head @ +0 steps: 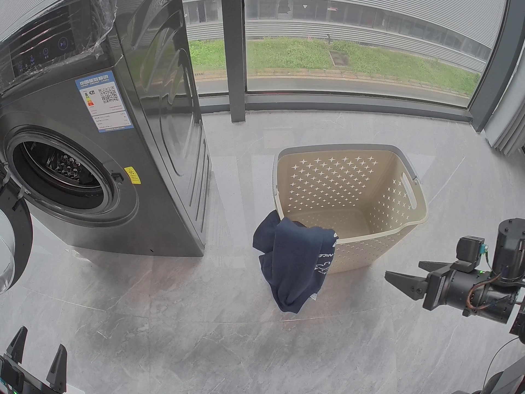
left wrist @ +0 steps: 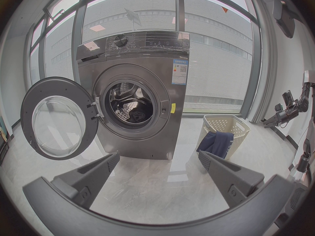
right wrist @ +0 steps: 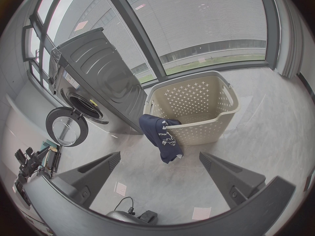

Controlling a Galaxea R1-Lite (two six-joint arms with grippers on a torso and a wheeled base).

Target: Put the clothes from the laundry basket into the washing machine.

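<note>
A cream laundry basket (head: 383,192) (left wrist: 226,123) (right wrist: 200,95) stands on the floor to the right of the grey washing machine (head: 98,116) (left wrist: 137,92) (right wrist: 95,79). A navy garment (head: 295,261) (left wrist: 216,143) (right wrist: 160,136) hangs over the basket's near left corner, down its outside. The machine's round door (left wrist: 59,118) (right wrist: 67,127) is swung wide, and dark clothing (left wrist: 136,112) lies in the drum. My right gripper (head: 415,277) (right wrist: 159,163) is open and empty, low at the right, apart from the basket. My left gripper (head: 35,348) (left wrist: 159,159) is open and empty, in front of the machine.
Grey tiled floor (head: 191,324) spreads between machine and basket. Floor-to-ceiling windows with a dark pillar (head: 232,45) stand behind them. A curtain (head: 511,121) hangs at the far right.
</note>
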